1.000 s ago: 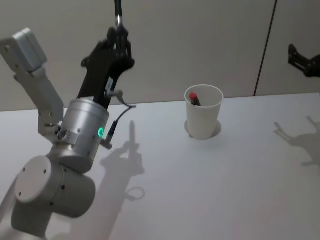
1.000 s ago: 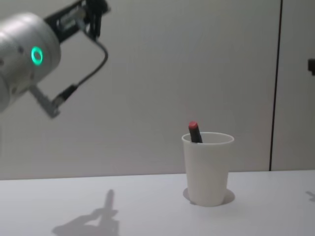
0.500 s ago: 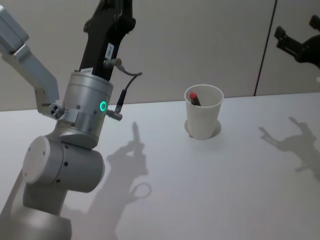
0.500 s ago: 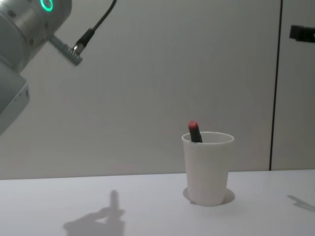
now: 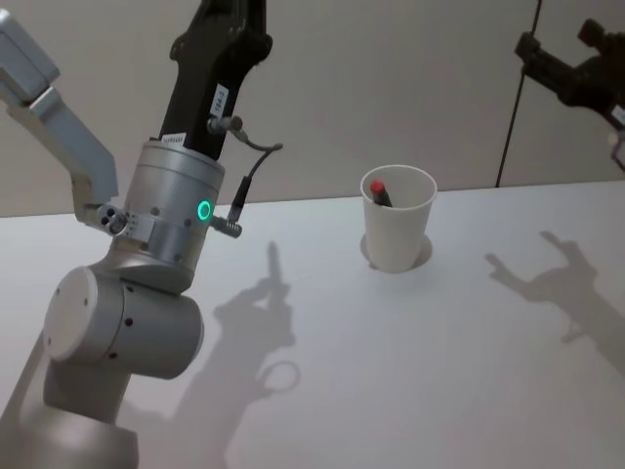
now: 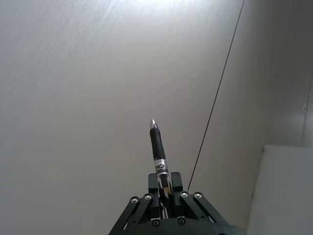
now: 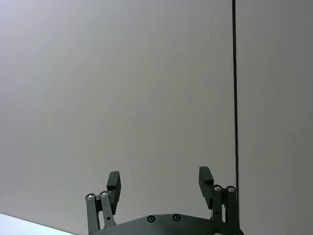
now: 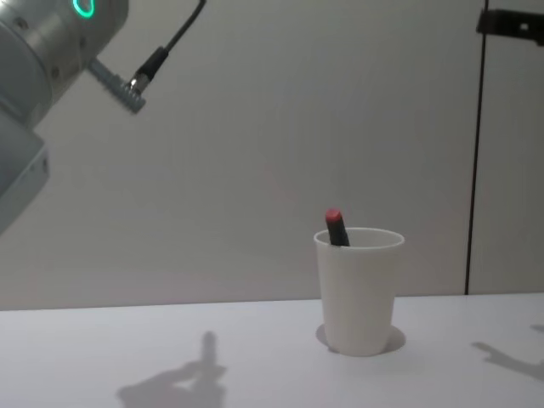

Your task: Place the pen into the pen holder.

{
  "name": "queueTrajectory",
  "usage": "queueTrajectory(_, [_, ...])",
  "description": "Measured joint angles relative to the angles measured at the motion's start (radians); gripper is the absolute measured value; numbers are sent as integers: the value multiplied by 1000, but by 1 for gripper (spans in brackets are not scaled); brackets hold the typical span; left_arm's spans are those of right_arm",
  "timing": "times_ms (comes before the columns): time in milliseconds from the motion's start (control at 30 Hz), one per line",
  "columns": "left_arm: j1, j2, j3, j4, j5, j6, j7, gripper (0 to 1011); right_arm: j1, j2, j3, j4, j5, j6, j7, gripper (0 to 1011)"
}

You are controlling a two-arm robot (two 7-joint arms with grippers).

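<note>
A black pen (image 6: 158, 149) with a silver tip stands straight out from my left gripper (image 6: 163, 183), which is shut on its lower barrel and raised high toward the wall. The left arm (image 5: 181, 205) reaches up at the left of the table. The pen holder (image 5: 397, 231), a white paper cup (image 8: 359, 289), stands upright at the table's far middle, well to the right of that arm. A red-capped pen (image 8: 335, 227) leans inside it. My right gripper (image 7: 159, 180) is open and empty, and it hangs high at the far right (image 5: 562, 54).
The white table (image 5: 420, 371) carries the shadows of both arms. A pale wall with a dark vertical seam (image 8: 476, 153) stands behind the cup. A cable (image 5: 249, 166) loops off the left wrist.
The left arm has lifted, taking its gripper above the top of the head view. The right gripper has risen and drifted left. Both shadows have slid across the table. The cup has not moved.
</note>
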Motion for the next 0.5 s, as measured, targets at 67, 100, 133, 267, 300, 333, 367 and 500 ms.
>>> queueTrajectory(67, [7, 6, 2, -5, 11, 8, -5, 156, 0, -2, 0, -2, 9, 4, -2, 1001])
queueTrajectory(100, [12, 11, 3, -7, 20, 14, -9, 156, 1, -6, -1, -8, 33, 15, -5, 1001])
queueTrajectory(133, [15, 13, 4, -9, 25, 17, -11, 156, 1, -10, -1, -13, 53, 28, -10, 1001])
queueTrajectory(267, [27, 25, 8, -15, 51, 32, -23, 156, 3, -20, -1, -26, 108, 57, -21, 1001])
queueTrajectory(300, [29, 28, 9, -16, 57, 35, -26, 156, 3, -23, -2, -31, 132, 71, -26, 1001])
queueTrajectory(333, [33, 33, 10, -18, 71, 41, -33, 156, 3, -23, -2, -31, 132, 71, -26, 1001])
queueTrajectory(367, [35, 36, 11, -19, 77, 44, -36, 156, 4, -25, -2, -34, 148, 79, -30, 1001])
queueTrajectory(500, [42, 47, 16, -22, 110, 54, -54, 156, 7, -37, -2, -47, 217, 118, -48, 1001])
